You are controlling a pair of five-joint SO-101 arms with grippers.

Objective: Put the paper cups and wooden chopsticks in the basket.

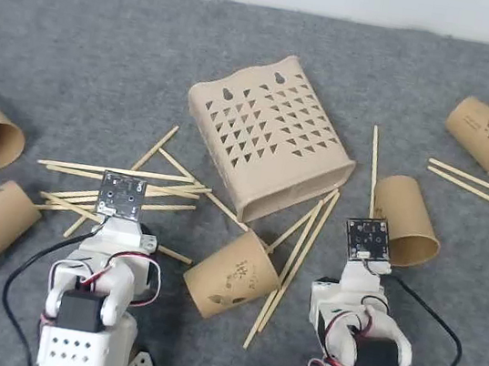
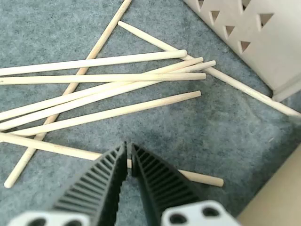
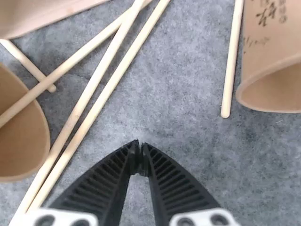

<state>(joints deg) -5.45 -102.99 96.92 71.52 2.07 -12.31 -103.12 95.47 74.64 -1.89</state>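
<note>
Your left gripper (image 2: 128,162) hangs with its black jaws pressed together, holding nothing, just above the pale wooden chopsticks (image 2: 117,77) heaped on the grey carpet (image 2: 207,136). Your right gripper (image 3: 140,157) is likewise pinched closed and empty over bare carpet, between a pair of chopsticks and a brown paper cup (image 3: 273,70) lying on its side. The beige perforated plastic basket (image 1: 269,141) lies tipped over at the middle of the table beyond both arms, loose chopsticks touching its near edge. The other cups (image 1: 486,134) lie on their sides around it.
</note>
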